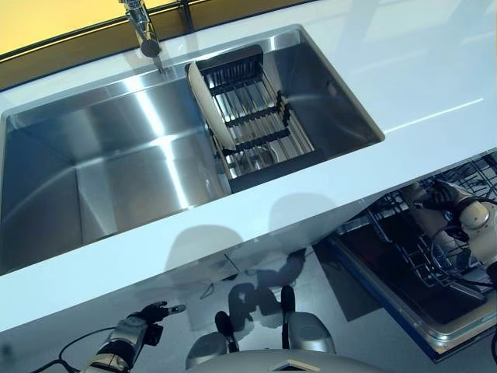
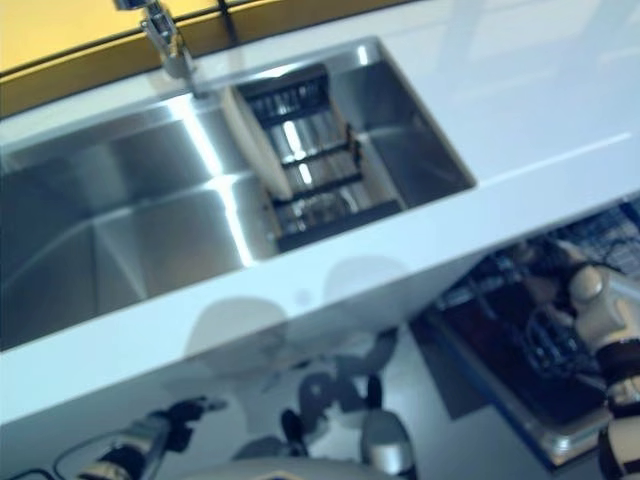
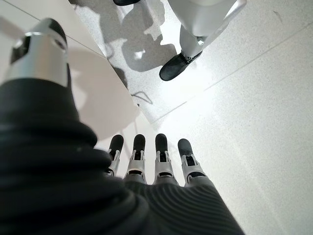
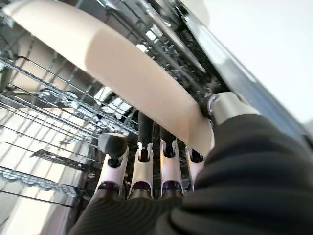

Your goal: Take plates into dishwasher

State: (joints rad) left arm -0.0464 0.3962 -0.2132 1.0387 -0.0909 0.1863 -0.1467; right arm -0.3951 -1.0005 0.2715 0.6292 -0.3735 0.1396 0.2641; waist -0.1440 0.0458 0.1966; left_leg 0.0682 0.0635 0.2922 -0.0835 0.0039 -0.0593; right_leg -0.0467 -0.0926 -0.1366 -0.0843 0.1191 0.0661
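White surface runs round a steel sink, where one cream plate stands on edge against a rack. Down at the open dishwasher rack, the right hand pinches another plate between fingers and thumb. The left hand hangs low over the floor, fingers straight.

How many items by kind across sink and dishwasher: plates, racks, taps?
Cream round plates: 2, one on edge in the sink rack, one in the right hand at the dishwasher
Racks: 2, black-framed steel sink drying rack, wire dishwasher rack
Chrome taps: 1
Total: 5
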